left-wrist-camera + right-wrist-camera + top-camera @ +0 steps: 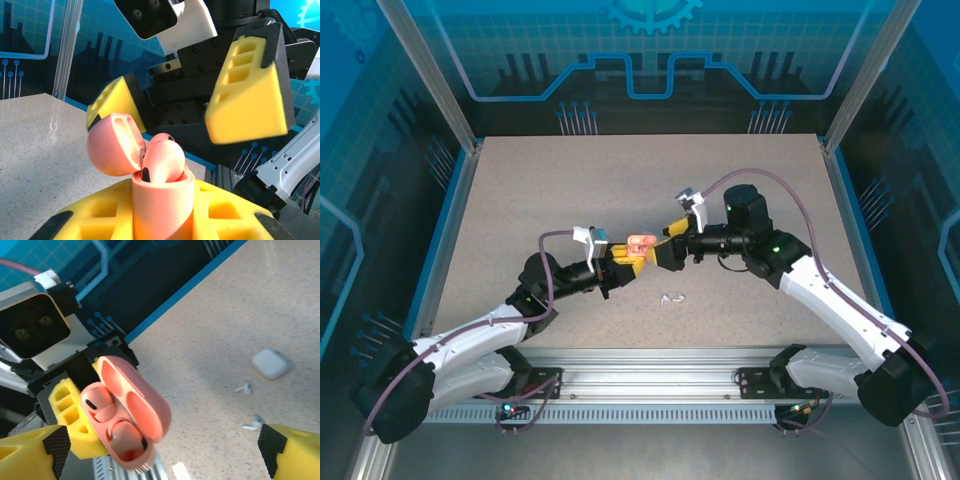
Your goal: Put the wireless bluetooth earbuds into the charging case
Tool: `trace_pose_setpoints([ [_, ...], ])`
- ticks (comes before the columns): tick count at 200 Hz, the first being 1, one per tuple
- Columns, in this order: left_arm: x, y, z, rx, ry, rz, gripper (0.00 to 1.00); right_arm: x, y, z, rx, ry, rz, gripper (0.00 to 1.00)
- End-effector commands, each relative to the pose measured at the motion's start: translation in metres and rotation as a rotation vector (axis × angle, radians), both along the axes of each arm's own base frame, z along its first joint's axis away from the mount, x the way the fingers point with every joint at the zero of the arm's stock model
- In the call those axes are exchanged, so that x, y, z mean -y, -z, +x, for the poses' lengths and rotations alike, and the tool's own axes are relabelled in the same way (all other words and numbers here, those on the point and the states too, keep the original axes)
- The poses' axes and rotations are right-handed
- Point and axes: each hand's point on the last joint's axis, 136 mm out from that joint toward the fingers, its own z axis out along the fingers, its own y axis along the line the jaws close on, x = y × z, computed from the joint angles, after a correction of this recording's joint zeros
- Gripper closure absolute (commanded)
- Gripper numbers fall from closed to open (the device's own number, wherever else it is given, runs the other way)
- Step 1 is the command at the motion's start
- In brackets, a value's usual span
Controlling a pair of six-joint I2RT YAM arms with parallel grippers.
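My left gripper is shut on the lower body of a salmon-pink charging case, which it holds above the table. The case's lid is hinged open. Two salmon earbuds sit in its wells, one beside the other. My right gripper is open right in front of the case, its yellow fingers spread wide to either side with nothing between them. Two white earbuds lie on the table just below the grippers.
A closed white case rests on the speckled tabletop, with one white earbud close to it and another a little further off. Blue-lit walls and metal posts ring the table.
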Motion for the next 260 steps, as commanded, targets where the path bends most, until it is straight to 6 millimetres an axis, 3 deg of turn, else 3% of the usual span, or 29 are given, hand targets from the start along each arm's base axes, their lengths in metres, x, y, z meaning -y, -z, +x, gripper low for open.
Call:
trace_pose_setpoints([
  [1, 0.001, -0.018, -0.006, 0.068, 0.023, -0.031, 1.0, -0.016, -0.021, -0.014, 0.004, -0.11, 0.065, 0.05],
  [20, 0.002, -0.017, -0.005, 0.063, 0.022, -0.025, 1.0, -0.023, -0.026, -0.019, 0.005, -0.155, 0.074, 0.18],
  [47, 0.003, -0.012, -0.003, 0.049, 0.019, -0.016, 1.0, -0.025, -0.035, -0.026, 0.035, -0.194, 0.087, 0.29],
  [113, 0.004, -0.007, 0.0, 0.038, 0.012, -0.006, 1.0, -0.014, -0.048, -0.032, 0.113, -0.171, 0.068, 0.42],
  [153, 0.004, -0.008, -0.001, 0.035, 0.018, -0.009, 1.0, -0.005, -0.041, -0.026, 0.144, -0.111, 0.013, 0.4],
  [197, 0.004, -0.014, -0.006, 0.047, 0.035, -0.021, 1.0, 0.012, -0.031, -0.018, 0.249, -0.069, -0.096, 0.25],
  [260, 0.005, -0.02, -0.014, 0.058, 0.074, -0.039, 1.0, 0.004, -0.022, -0.04, 0.24, -0.235, -0.054, 0.3],
])
